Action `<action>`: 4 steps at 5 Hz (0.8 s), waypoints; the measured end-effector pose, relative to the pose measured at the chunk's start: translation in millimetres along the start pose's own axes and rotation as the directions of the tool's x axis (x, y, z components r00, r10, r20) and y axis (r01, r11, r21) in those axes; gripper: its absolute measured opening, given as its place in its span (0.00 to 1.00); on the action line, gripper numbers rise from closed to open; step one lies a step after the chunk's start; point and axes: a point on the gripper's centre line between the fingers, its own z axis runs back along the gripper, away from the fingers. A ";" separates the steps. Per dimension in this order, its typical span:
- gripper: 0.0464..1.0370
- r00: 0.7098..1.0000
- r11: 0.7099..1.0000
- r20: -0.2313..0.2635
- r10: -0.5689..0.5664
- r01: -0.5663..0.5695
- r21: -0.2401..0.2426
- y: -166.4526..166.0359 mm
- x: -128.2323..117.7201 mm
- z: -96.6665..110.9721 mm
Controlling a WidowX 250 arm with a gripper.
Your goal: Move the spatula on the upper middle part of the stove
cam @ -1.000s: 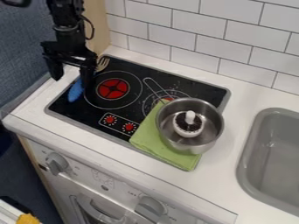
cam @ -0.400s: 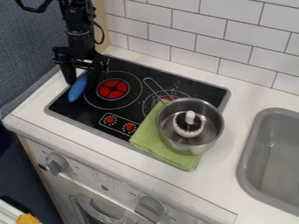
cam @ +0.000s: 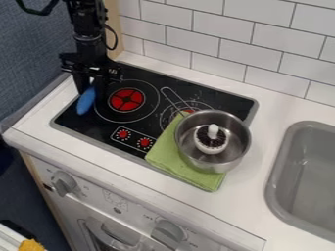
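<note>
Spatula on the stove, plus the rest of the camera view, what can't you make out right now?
All in the camera view:
- Far end of the spatula: hidden behind the hand.
- Whether the hand grips it: black hand blends into the black stove.
- Part of the right burner: under the pot and green cloth.
- Sink, far side: cut off by the right edge.

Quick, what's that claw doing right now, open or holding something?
The claw looks closed on the blue handle of the spatula.
</note>
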 end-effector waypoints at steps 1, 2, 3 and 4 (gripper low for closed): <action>0.35 1.000 1.000 -0.025 0.001 0.000 0.027 -2.6 -5.2 5.8; 0.35 0.998 0.999 0.024 -0.049 0.049 0.018 -29.2 9.6 23.6; 0.35 0.992 0.994 0.068 -0.107 0.107 0.000 -53.8 25.2 37.8; 0.35 0.986 0.988 0.067 -0.153 0.154 -0.007 -71.3 33.4 32.9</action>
